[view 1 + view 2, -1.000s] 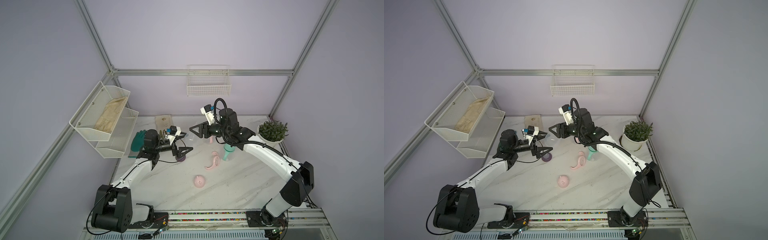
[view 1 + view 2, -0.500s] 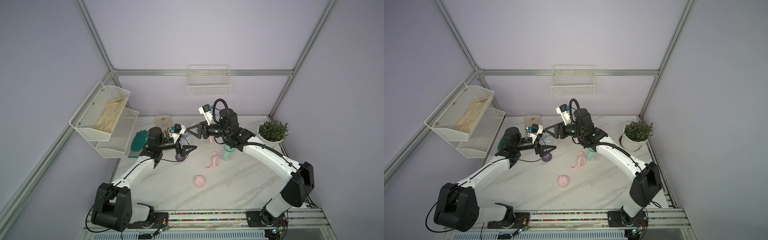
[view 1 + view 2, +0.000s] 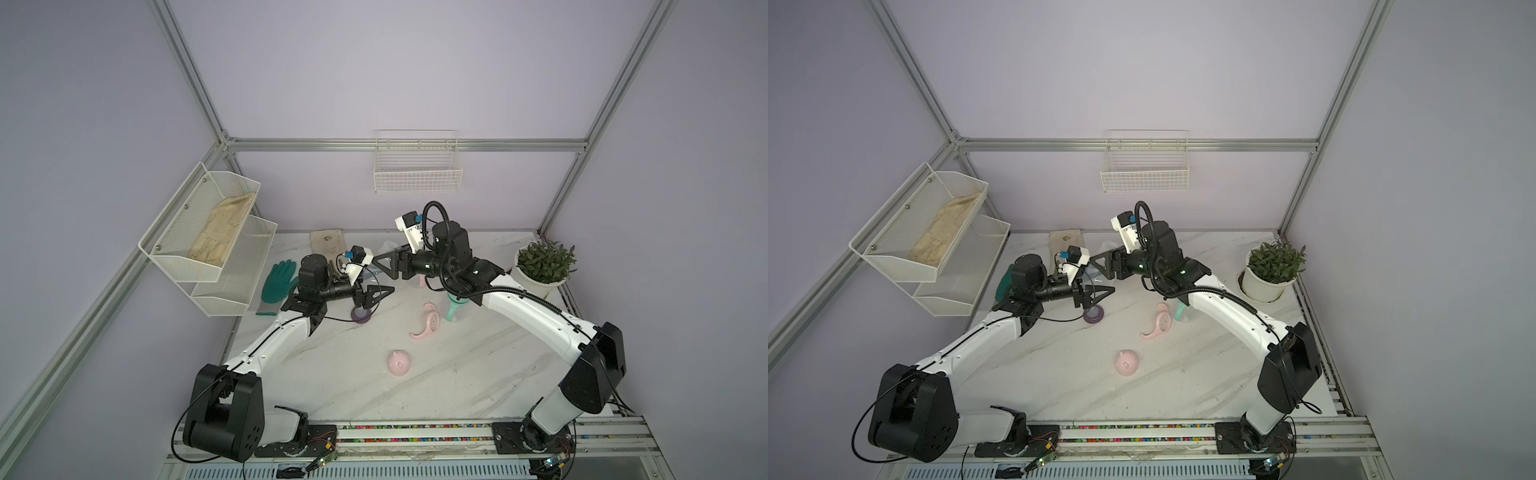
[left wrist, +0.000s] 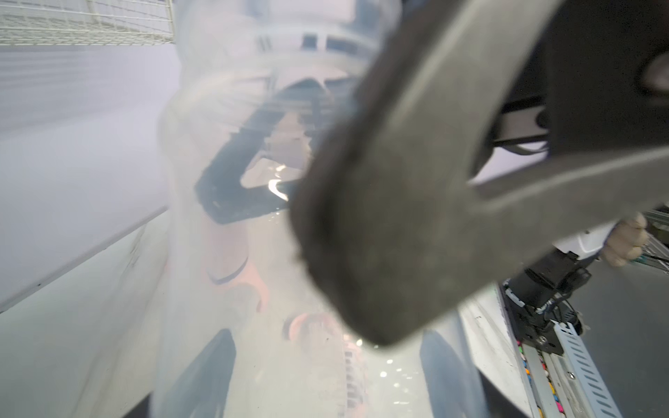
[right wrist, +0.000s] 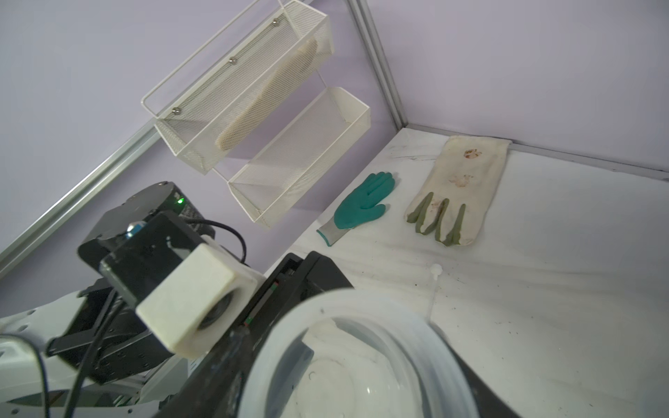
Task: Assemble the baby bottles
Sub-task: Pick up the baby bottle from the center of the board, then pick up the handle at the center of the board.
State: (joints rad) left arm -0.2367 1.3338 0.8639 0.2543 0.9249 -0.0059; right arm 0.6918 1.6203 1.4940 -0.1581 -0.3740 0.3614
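Observation:
Both arms meet above the back middle of the table with a clear bottle (image 4: 253, 253) between them. My left gripper (image 3: 380, 293) is shut on the bottle's body, and its fingers show through the plastic in the left wrist view. The bottle's open mouth (image 5: 362, 307) sits between the jaws of my right gripper (image 3: 376, 262); I cannot tell whether they still press on it. On the table lie a purple collar (image 3: 360, 314), a pink two-handled ring (image 3: 428, 326), a pink dome cap (image 3: 400, 362) and a mint piece (image 3: 453, 309), which is partly under the right arm.
A potted plant (image 3: 540, 282) stands at the back right. A green glove (image 5: 362, 202) and a white glove (image 5: 459, 188) lie at the back left. Mesh shelves (image 3: 199, 224) hang on the left wall and a wire basket (image 3: 417, 174) on the back wall.
My left arm has reached to the right, up to the right gripper, and its jaws have closed on the clear bottle. The right gripper has shifted slightly left toward it.

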